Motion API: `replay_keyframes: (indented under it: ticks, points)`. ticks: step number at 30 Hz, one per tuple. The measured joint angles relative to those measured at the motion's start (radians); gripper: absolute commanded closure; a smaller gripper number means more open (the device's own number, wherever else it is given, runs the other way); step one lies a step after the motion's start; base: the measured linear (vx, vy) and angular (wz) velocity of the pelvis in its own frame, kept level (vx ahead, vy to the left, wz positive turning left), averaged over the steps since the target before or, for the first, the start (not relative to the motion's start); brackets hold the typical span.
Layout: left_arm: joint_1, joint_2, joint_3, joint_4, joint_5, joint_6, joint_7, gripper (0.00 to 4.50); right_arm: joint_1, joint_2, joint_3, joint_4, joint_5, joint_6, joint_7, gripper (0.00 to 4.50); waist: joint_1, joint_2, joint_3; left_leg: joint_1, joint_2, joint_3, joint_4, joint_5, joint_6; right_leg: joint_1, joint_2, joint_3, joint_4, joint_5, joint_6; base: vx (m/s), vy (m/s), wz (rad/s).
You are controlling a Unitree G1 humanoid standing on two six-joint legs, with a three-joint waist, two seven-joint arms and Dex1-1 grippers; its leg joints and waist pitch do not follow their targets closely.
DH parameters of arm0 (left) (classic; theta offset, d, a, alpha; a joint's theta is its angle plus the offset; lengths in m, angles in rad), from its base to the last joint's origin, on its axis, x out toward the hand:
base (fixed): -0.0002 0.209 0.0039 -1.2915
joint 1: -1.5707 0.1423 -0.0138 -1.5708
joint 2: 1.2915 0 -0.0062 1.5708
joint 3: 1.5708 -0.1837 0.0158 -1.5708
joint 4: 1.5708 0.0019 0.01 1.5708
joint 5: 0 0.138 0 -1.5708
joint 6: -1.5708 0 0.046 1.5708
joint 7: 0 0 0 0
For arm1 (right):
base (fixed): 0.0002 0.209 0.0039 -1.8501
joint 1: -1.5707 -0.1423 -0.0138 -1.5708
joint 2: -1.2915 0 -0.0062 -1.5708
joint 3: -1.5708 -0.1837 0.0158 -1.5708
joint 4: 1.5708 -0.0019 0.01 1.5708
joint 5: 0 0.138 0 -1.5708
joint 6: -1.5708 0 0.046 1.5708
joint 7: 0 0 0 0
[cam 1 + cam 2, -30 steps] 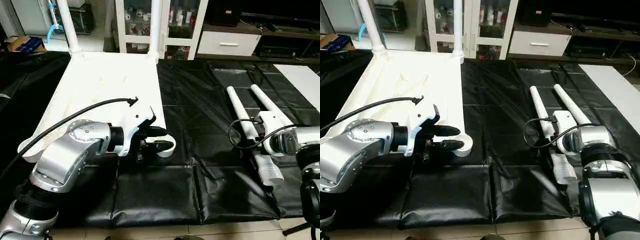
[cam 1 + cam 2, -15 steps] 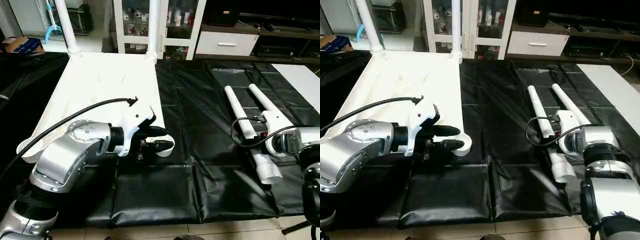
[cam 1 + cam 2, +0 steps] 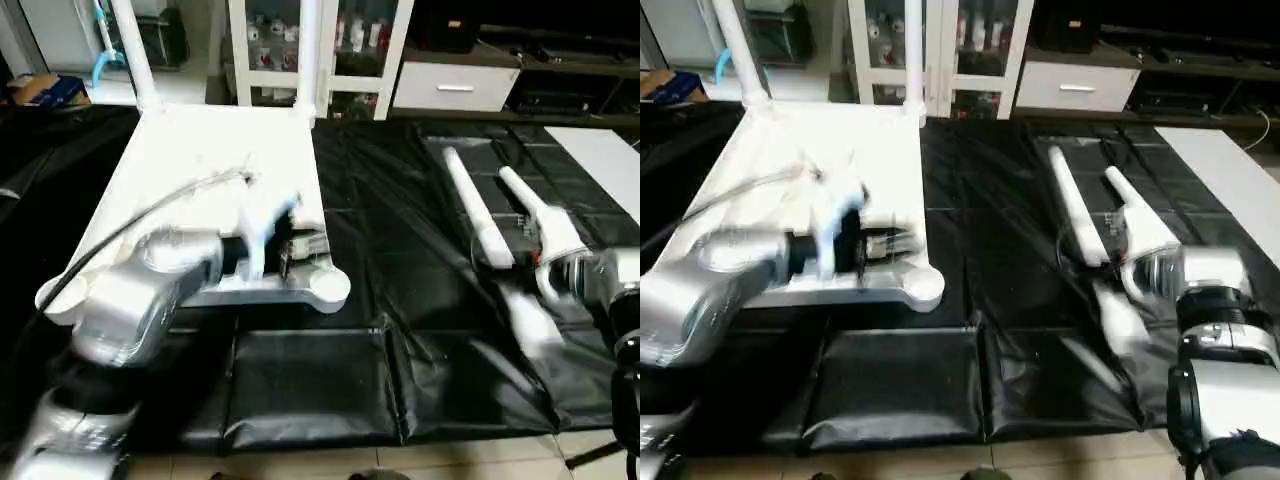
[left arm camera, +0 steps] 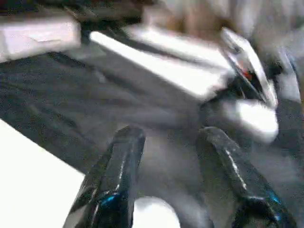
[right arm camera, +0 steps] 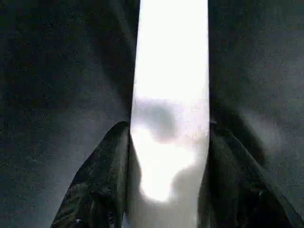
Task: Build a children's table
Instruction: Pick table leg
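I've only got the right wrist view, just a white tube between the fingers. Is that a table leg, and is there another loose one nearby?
Observer: Yes, the right gripper is shut on a leg. A second loose leg lies beside it on the black sheet.
Operator: How many legs are already fitted?
Observer: Two. They stand upright, one at the far left corner and one at the far right corner of the table top.
Operator: And the left gripper?
Observer: The left gripper is over the top's near edge, close to the empty corner socket, fingers apart with nothing between them.
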Motion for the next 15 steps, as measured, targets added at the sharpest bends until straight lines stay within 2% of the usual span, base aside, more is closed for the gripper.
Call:
replay_keyframes:
  ticks: [1,2,3,6,7,9,11,13,14,15]
  points:
    - [-0.01,-0.021,0.027,0.003,-0.022,0.02,0.019,2.04,0.016,0.005,0.002,-0.072,0.022,-0.023,0.034,2.68,-0.001,0.0,0.0,-0.001,0.0,0.0,0.0,0.0,0.0,0.0,0.0,0.0,0.0,0.0,0.0,0.0,0.0,0.0]
    - [-0.016,-0.037,0.044,0.005,-0.039,0.037,0.03,1.75,0.035,0.007,0.006,-0.136,0.034,-0.044,0.058,2.68,0.0,0.0,0.0,-0.001,0.0,0.0,0.0,0.0,0.0,0.001,0.0,0.0,0.0,0.0,0.0,0.0,0.0,0.0]
    - [-0.018,-0.058,0.063,0.007,-0.068,0.062,0.045,1.75,0.056,0.018,0.017,-0.235,0.063,-0.083,0.102,2.68,0.0,0.0,0.0,-0.001,0.0,0.0,0.0,0.0,0.0,0.001,0.0,0.0,0.0,0.0,0.001,0.0,0.0,0.0]
    - [-0.026,-0.117,0.105,0.037,-0.114,0.098,0.088,1.56,0.079,0.041,0.056,-0.38,0.084,-0.128,0.146,2.69,0.008,0.0,0.0,-0.001,0.001,0.0,0.0,0.0,0.001,-0.001,0.0,-0.002,-0.001,0.0,0.001,0.0,0.0,0.0]
    - [-0.03,-0.122,0.11,0.046,-0.119,0.102,0.097,1.56,0.081,0.049,0.071,-0.402,0.09,-0.136,0.151,2.69,0.01,0.0,0.0,-0.001,0.001,0.0,0.0,0.0,0.001,-0.001,0.0,-0.001,-0.001,0.0,0.001,0.0,0.0,0.0]
    - [-0.06,-0.157,0.156,0.078,-0.147,0.114,0.141,1.21,0.116,0.054,0.105,-0.477,0.089,-0.172,0.159,2.69,0.022,-0.001,0.0,-0.001,0.001,0.0,0.0,0.0,0.001,0.0,0.0,-0.001,-0.003,0.0,0.001,0.0,0.0,0.0]
    - [-0.096,-0.174,0.207,0.109,-0.166,0.117,0.178,1.19,0.134,0.082,0.148,-0.53,0.077,-0.204,0.157,2.69,0.027,-0.001,0.0,-0.001,0.001,0.0,0.0,0.0,0.001,0.0,0.0,-0.001,-0.003,0.0,0.001,0.0,0.0,0.0]
    - [-0.129,-0.198,0.258,0.128,-0.193,0.124,0.21,0.98,0.151,0.109,0.193,-0.571,0.066,-0.229,0.156,2.69,0.029,-0.001,0.0,-0.002,0.0,0.0,0.0,0.0,0.001,0.0,0.0,-0.001,-0.004,0.0,0.001,0.0,0.0,0.0]
    - [-0.14,-0.208,0.277,0.133,-0.209,0.132,0.224,0.98,0.156,0.117,0.198,-0.581,0.064,-0.231,0.153,2.69,0.031,-0.001,0.0,-0.002,0.0,0.0,0.0,0.0,0.001,0.001,0.0,-0.001,-0.004,0.0,0.001,0.0,0.0,0.0]
    - [-0.147,-0.221,0.301,0.14,-0.227,0.139,0.238,0.78,0.157,0.118,0.198,-0.587,0.06,-0.232,0.145,2.69,0.033,-0.001,0.0,-0.003,0.0,0.0,0.0,0.0,0.001,0.001,0.0,-0.001,-0.005,0.0,0.001,0.0,0.0,0.0]
